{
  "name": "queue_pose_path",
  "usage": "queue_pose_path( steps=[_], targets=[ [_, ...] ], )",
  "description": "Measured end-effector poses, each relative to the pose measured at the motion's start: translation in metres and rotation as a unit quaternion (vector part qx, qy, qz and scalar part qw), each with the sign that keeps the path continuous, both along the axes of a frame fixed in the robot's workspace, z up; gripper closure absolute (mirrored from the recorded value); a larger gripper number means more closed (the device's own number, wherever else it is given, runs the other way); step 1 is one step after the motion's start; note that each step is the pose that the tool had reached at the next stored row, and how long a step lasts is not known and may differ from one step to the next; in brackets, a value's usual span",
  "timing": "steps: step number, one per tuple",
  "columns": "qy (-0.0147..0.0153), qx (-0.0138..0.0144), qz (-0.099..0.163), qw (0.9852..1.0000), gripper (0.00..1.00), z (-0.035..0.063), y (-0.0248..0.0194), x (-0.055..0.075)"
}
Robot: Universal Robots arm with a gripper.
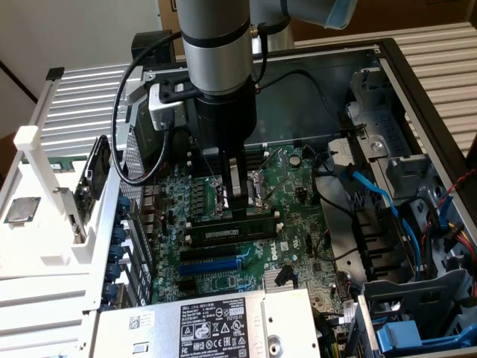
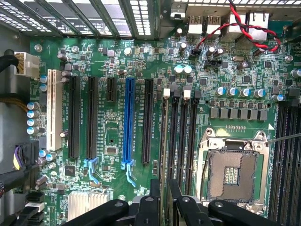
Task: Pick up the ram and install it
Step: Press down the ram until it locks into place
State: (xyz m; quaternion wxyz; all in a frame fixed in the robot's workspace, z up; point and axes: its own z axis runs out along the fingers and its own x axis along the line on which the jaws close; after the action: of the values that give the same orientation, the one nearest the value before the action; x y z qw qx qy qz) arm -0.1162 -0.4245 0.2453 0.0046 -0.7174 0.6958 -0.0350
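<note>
The open computer case [image 1: 417,67] lay on its side with the motherboard [image 2: 117,136] exposed, and the arm reached straight down into it. The gripper [image 1: 237,201] hung directly over the ram [image 1: 227,232], which lay along the row of black slots [image 2: 183,141] beside the empty processor socket [image 2: 233,174]. In the wrist view the stick showed edge-on, running out from between the gripper's two sides. Whether the gripper was clamped on the ram or merely straddling it could not be told, nor whether the stick was fully seated.

The main risks looked like these. A stick tilted off the slot line could jam or bend under downward force. A notch set the wrong way round would stop it entering. A white end latch [image 2: 165,92] that was not opened could block one end. A sideways slip could bring the gripper against the socket's bare pins.
</note>
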Motion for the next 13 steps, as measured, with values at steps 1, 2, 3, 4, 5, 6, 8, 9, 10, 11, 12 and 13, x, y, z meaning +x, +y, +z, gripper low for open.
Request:
queue_pose_path(
  steps=[1, 2, 3, 4, 5, 6, 8, 9, 10, 11, 12, 13],
  targets=[
    [0.0000, 0.0000, 0.000, 1.0000, 0.78, 0.0000, 0.0000, 0.0000],
    [0.0000, 0.0000, 0.000, 1.0000, 0.78, 0.0000, 0.0000, 0.0000],
    [0.0000, 0.0000, 0.000, 1.0000, 0.78, 0.0000, 0.0000, 0.0000],
    [0.0000, 0.0000, 0.000, 1.0000, 0.78, 0.0000, 0.0000, 0.0000],
    [0.0000, 0.0000, 0.000, 1.0000, 0.78, 0.0000, 0.0000, 0.0000],
    [0.0000, 0.0000, 0.000, 1.0000, 0.78, 0.0000, 0.0000, 0.0000],
    [0.0000, 0.0000, 0.000, 1.0000, 0.78, 0.0000, 0.0000, 0.0000],
    [0.0000, 0.0000, 0.000, 1.0000, 0.78, 0.0000, 0.0000, 0.0000],
    [0.0000, 0.0000, 0.000, 1.0000, 0.78, 0.0000, 0.0000, 0.0000],
    [0.0000, 0.0000, 0.000, 1.0000, 0.87, 0.0000, 0.0000, 0.0000],
    [0.0000, 0.0000, 0.000, 1.0000, 0.87, 0.0000, 0.0000, 0.0000],
    [0.0000, 0.0000, 0.000, 1.0000, 0.87, 0.0000, 0.0000, 0.0000]
  ],
)
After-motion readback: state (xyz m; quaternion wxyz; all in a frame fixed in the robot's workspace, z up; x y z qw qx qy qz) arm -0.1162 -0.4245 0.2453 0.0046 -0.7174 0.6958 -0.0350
